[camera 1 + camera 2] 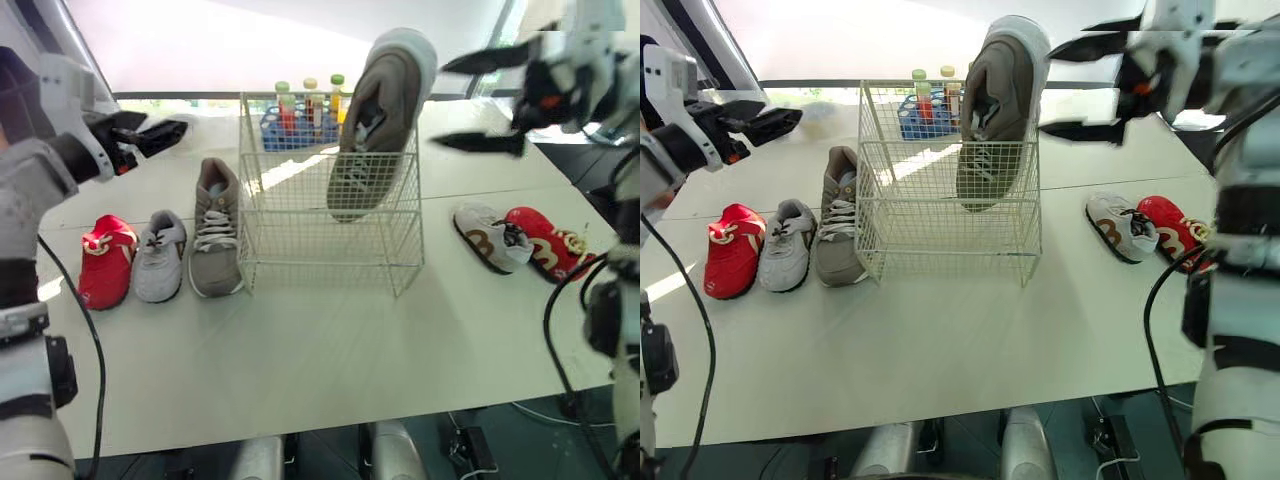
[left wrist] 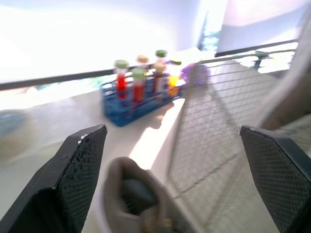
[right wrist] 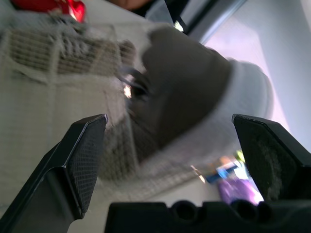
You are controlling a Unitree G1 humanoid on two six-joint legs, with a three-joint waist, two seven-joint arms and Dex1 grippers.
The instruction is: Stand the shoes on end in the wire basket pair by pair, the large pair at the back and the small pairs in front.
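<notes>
The right claw (image 1: 440, 103) is spread wide and holds nothing, raised with its fingertips just beside the white sole of the large grey shoe (image 1: 375, 130); whether they touch it I cannot tell. That shoe stands on end in the wire basket (image 1: 300, 240), leaning toward the back right corner, its upper end well above the rim; it is the one thing in the basket. The left claw (image 1: 160, 133) is also spread apart and empty, raised over the left of the desk (image 1: 330, 350), behind the shoes lying there. The second large grey shoe (image 1: 213, 230) lies flat just left of the basket, then a small grey shoe (image 1: 160, 257) and a small red shoe (image 1: 105, 260). Right of the basket lie a small white shoe (image 1: 490, 237) and another red shoe (image 1: 545, 243), side by side. Behind the basket stands a blue rack (image 1: 290, 125) of capped tubes.
</notes>
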